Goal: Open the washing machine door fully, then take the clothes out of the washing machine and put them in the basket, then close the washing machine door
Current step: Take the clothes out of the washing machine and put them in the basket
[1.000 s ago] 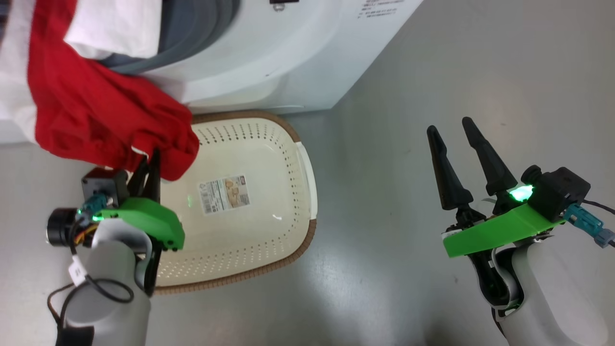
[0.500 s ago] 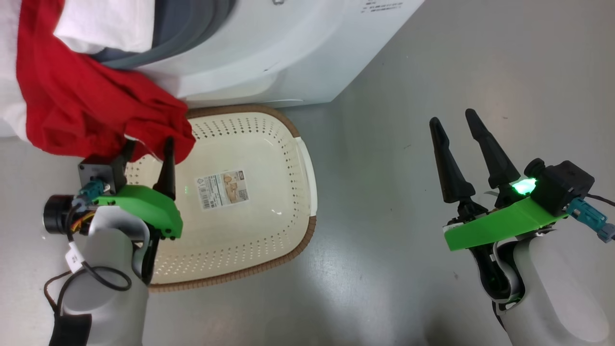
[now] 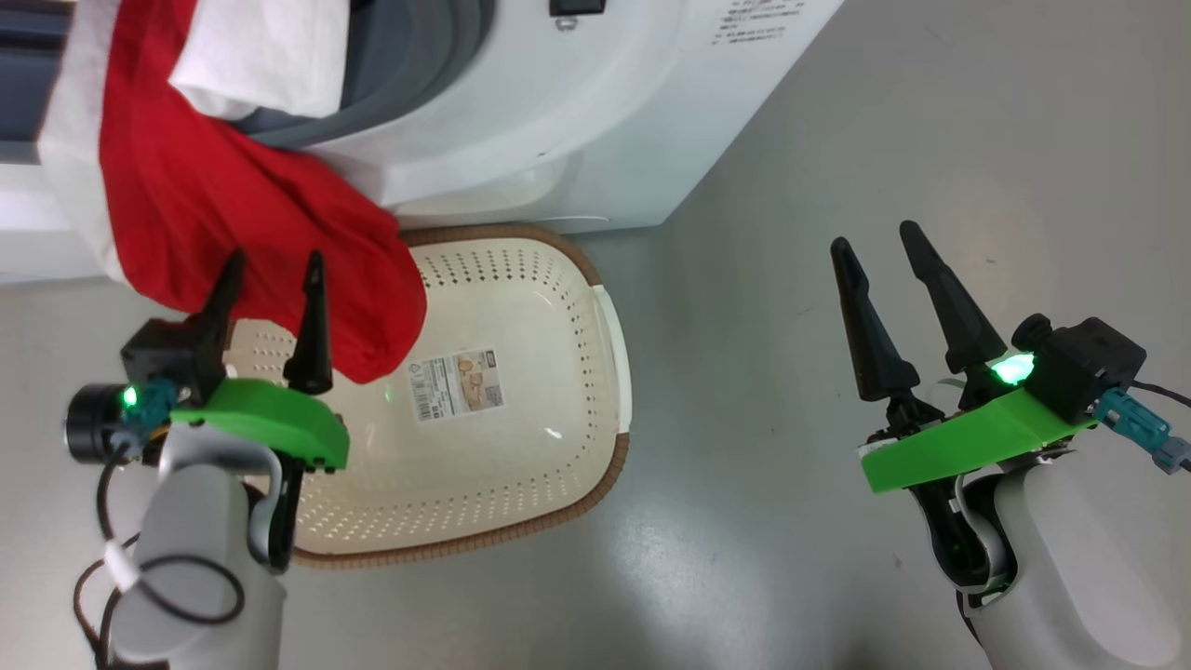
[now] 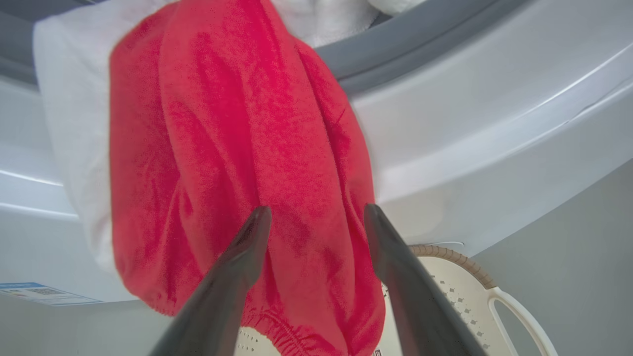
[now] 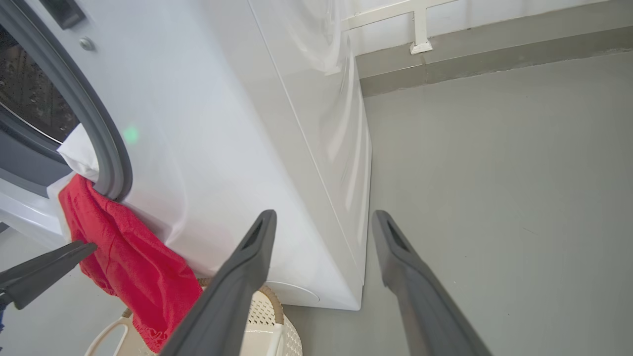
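Note:
The red and white clothes (image 3: 233,205) hang out of the washing machine (image 3: 577,112) mouth, past its grey rubber ring (image 5: 99,133). Their red lower end dangles over the far-left corner of the cream basket (image 3: 521,279), which stands on the floor against the machine's front. My left gripper (image 3: 275,261) is open just below that hanging end. In the left wrist view the left gripper (image 4: 317,210) has nothing clamped, and the red cloth (image 4: 237,123) lies just beyond its tips. My right gripper (image 3: 875,237) is open over bare floor to the right. The washing machine door is out of view.
Grey floor (image 3: 837,140) stretches to the right of the machine and basket. A low wall ledge (image 5: 494,54) runs behind it. The basket's white side handle (image 3: 616,354) faces my right arm, and a label sticker (image 3: 458,383) lies on its floor.
My left gripper has opened and let go of the red cloth, which still hangs from the machine's mouth over the basket. The head camera has shifted a little. The right arm has not moved.

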### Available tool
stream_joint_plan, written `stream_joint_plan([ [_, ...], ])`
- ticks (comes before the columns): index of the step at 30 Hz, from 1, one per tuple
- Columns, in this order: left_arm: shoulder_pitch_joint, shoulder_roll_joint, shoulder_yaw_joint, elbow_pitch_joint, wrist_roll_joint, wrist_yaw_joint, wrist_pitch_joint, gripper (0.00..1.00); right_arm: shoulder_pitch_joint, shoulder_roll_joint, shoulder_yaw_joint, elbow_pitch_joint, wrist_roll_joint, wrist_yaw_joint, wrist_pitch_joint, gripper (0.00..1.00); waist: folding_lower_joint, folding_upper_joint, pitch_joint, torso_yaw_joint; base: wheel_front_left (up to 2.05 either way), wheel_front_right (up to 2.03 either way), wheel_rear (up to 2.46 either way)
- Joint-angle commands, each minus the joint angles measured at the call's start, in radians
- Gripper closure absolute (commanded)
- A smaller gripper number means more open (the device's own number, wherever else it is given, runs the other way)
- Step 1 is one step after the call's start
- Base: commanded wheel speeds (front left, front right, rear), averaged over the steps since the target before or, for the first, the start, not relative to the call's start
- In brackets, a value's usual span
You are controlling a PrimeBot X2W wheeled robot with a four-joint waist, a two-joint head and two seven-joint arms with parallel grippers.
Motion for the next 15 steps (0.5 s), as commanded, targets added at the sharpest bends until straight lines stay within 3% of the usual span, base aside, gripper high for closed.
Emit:
stream_joint_plan([
  [1,0.054,0.02,0.032,-0.058,-0.007,-0.005,-0.005,0.0,0.03,-0.007,0.019,-0.017,-0.004,0.007,-0.006,0.0,0.0,-0.0001,-0.011,0.008,0.0,0.0,0.0],
  [15,0.233,0.01,0.074,-0.354,-0.033,-0.006,-0.005,0.0,0.064,-0.025,0.017,-0.016,0.0,0.007,-0.006,0.0,0.0,-0.0001,-0.05,0.035,0.0,0.0,0.0],
])
